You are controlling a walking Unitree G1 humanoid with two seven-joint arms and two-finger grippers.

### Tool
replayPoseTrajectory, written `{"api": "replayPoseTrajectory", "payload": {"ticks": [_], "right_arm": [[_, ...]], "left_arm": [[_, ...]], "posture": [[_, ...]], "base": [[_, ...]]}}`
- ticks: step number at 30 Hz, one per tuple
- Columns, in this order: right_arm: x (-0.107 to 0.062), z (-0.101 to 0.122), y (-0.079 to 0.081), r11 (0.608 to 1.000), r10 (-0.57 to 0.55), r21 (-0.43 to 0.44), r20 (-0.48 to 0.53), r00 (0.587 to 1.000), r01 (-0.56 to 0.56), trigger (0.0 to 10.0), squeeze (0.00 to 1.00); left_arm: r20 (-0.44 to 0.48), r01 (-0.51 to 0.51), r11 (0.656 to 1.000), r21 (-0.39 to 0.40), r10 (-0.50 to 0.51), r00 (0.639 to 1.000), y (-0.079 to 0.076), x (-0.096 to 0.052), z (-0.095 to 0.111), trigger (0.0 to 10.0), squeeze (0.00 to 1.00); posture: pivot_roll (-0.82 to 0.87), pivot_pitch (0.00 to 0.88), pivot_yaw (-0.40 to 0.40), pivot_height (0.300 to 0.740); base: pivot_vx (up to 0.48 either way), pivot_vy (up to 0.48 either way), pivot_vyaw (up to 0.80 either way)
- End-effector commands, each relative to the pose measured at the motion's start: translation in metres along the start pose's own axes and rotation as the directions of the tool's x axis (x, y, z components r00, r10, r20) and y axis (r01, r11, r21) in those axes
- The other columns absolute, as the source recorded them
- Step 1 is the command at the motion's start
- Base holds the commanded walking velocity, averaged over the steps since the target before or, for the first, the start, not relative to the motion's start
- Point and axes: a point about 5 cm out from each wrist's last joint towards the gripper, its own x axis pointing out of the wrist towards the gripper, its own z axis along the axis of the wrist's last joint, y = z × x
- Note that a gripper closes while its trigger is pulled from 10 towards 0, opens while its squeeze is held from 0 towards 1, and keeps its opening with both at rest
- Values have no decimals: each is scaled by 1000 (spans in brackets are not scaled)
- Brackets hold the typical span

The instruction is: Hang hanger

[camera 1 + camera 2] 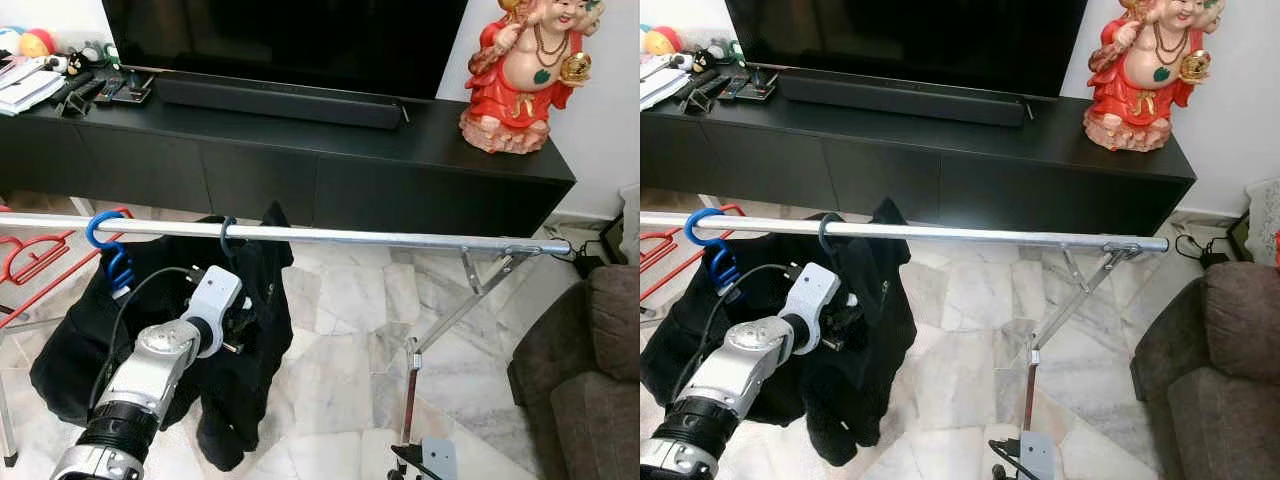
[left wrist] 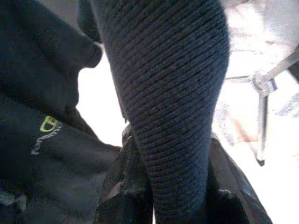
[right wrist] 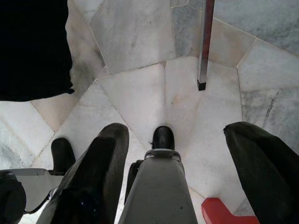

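A black jacket (image 1: pixel 150 340) hangs on a hanger whose black hook (image 1: pixel 228 240) is over the silver rail (image 1: pixel 400 239) of a clothes rack. My left arm is raised to the jacket. Its gripper (image 1: pixel 240 325) holds the fabric just below the rail, and its fingers are lost against the black cloth. The left wrist view is close on the jacket (image 2: pixel 42 154), with a ribbed dark knit part (image 2: pixel 173 102) in front. My right gripper (image 3: pixel 177 130) hangs low over the marble floor, open, with nothing between its fingers (image 3: pixel 100 163).
A blue hanger hook (image 1: pixel 102 238) sits on the rail left of the black one. Red hangers (image 1: pixel 35 255) lie further left. The rack's brace and leg (image 1: pixel 470 300) stand to the right. A black TV console (image 1: pixel 300 160) with a red statue (image 1: pixel 520 75) is behind, a brown sofa (image 1: pixel 590 370) at right.
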Motion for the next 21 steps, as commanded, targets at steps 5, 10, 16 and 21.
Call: {"api": "replayPoseTrajectory", "payload": {"ticks": [5,10,16,21], "right_arm": [[-1,-6,-2,1000,-10,22,-19,1000,11,10000,0],[-1,-6,-1,1000,-12,23,-19,1000,12,10000,0],[-1,-7,-2,1000,-13,26,-20,1000,13,10000,0],[-1,-7,-3,1000,-12,20,-22,1000,12,10000,0]], "left_arm": [[-38,-113,994,-9,113,993,3,4,-4,0,0],[60,-155,988,-6,155,986,-1,4,8,0,0],[152,-236,969,-71,244,958,-1,-10,9,0,0],[202,-275,957,-92,288,936,-9,-22,2,0,0]], "posture": [[17,153,-61,740],[17,158,-60,740],[12,165,-56,740],[17,169,-59,740]], "base": [[0,0,0],[0,0,0],[0,0,0],[0,0,0]]}}
